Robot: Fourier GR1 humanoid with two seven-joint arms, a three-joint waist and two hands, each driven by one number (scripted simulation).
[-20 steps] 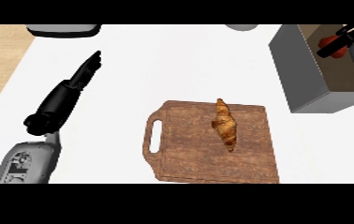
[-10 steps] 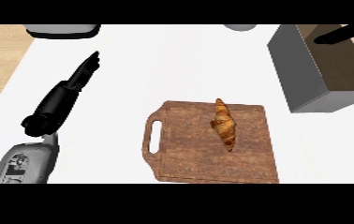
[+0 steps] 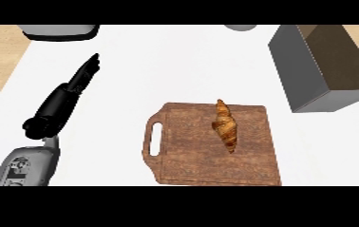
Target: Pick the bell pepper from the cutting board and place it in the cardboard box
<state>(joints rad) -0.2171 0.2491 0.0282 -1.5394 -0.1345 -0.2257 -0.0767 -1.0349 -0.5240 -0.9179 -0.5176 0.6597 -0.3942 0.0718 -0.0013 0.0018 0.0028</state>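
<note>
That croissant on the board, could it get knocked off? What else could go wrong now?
Maybe. The croissant lies alone on the cutting board, so a hand sweeping low could nudge it. No bell pepper shows anywhere, so I cannot tell whether it sits inside the cardboard box; its inside is dark. The left hand stretches over the counter at the view's left, and a sideways swing could bump the board's handle.
</note>
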